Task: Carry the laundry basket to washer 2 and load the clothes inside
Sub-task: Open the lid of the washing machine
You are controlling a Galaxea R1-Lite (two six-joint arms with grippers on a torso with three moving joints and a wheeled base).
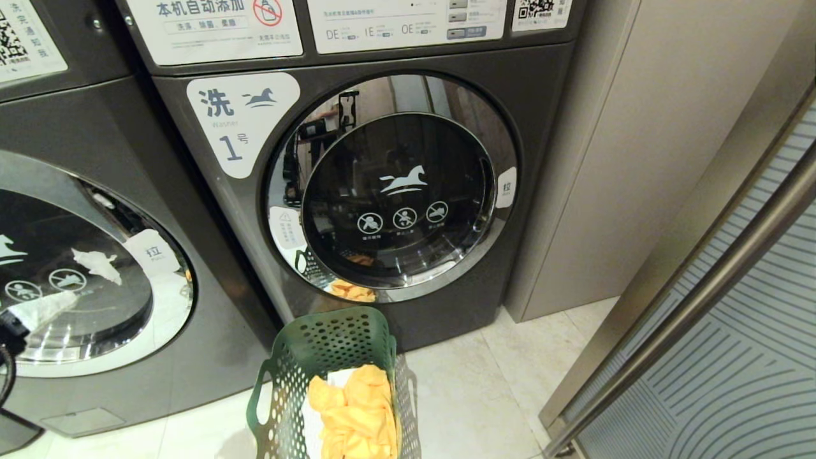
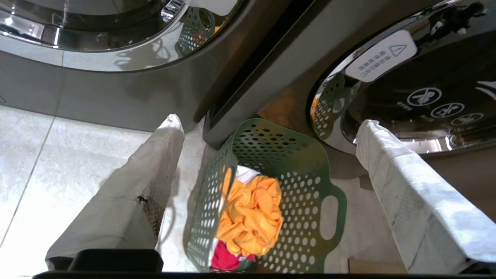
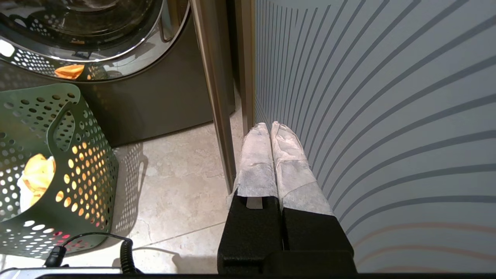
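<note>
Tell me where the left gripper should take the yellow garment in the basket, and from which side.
Come from above through the laundry basket's open top. The left gripper is open to the left of it. Pinch the raised bunched folds in the middle of the yellow garment: it lies on top of the pile, and the basket's walls block any sideways approach.

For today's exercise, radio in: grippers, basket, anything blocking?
Left gripper open left of basket, empty. Right gripper shut, parked by striped panel. Clothes in basket, on floor before washer marked 1; door shut.
</note>
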